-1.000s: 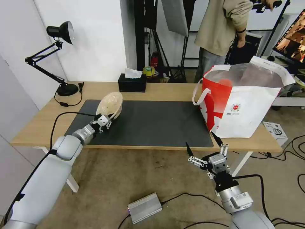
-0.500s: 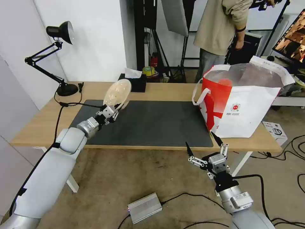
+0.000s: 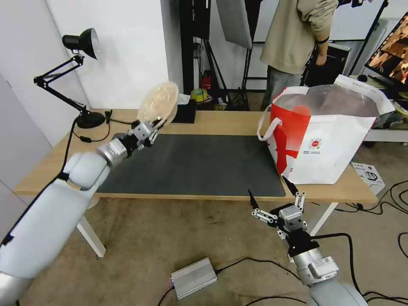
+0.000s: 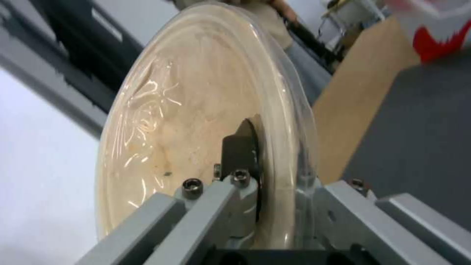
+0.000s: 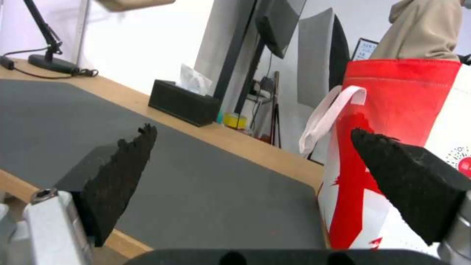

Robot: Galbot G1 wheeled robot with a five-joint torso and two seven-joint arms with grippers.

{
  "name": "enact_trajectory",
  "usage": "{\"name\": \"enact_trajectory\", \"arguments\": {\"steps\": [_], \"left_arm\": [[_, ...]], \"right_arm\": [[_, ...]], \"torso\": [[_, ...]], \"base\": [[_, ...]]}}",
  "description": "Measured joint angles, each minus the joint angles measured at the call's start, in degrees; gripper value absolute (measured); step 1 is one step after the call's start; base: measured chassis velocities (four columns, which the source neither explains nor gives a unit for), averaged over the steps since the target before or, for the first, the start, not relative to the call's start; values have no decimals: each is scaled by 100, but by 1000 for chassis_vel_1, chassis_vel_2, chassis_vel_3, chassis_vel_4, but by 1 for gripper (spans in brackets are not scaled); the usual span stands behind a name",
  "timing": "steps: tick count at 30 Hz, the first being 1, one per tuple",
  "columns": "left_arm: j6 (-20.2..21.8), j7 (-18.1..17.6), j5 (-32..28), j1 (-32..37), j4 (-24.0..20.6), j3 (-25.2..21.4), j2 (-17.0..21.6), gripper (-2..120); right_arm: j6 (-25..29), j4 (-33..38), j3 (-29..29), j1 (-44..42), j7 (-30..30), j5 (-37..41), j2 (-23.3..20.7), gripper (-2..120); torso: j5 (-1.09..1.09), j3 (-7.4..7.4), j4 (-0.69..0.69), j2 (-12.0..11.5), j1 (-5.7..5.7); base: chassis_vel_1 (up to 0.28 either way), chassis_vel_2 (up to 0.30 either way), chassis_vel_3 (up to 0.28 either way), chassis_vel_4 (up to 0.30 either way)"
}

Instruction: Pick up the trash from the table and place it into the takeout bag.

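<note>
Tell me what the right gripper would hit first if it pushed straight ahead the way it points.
Probably the red-and-white takeout bag: the open right gripper sits below the light-wood table edge, aimed up across the dark grey mat. Depth is unclear.

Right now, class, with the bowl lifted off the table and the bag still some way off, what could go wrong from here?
1. The left gripper pinches only the rim of the beige bowl, which stands on edge; it may slip or twist.
2. The bowl is close to the black tissue box; a swing could knock it.
3. The takeout bag has a soft mouth; the bowl may catch on its edge.
</note>
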Motion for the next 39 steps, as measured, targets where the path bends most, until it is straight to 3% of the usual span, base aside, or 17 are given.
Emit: {"name": "enact_trajectory", "arguments": {"steps": [8, 18, 28, 39], "left_arm": [[153, -105, -134, -913, 15, 857, 26, 1], [258, -110, -137, -1883, 239, 1722, -367, 1], [257, -96, 84, -2580, 708, 2382, -1215, 1], [183, -63, 270, -3370, 1607, 3021, -2186, 1]], "right_arm": [[0, 0, 0, 0, 0, 0, 0, 100], [0, 0, 0, 0, 0, 0, 0, 100], [0, 0, 0, 0, 0, 0, 0, 100], [0, 0, 0, 0, 0, 0, 0, 100]], "torso": [[1, 0, 0, 0, 0], [1, 0, 0, 0, 0], [2, 1, -1, 0, 1], [1, 0, 0, 0, 1]], "base": [[0, 0, 0, 0], [0, 0, 0, 0], [0, 0, 0, 0], [0, 0, 0, 0]]}}
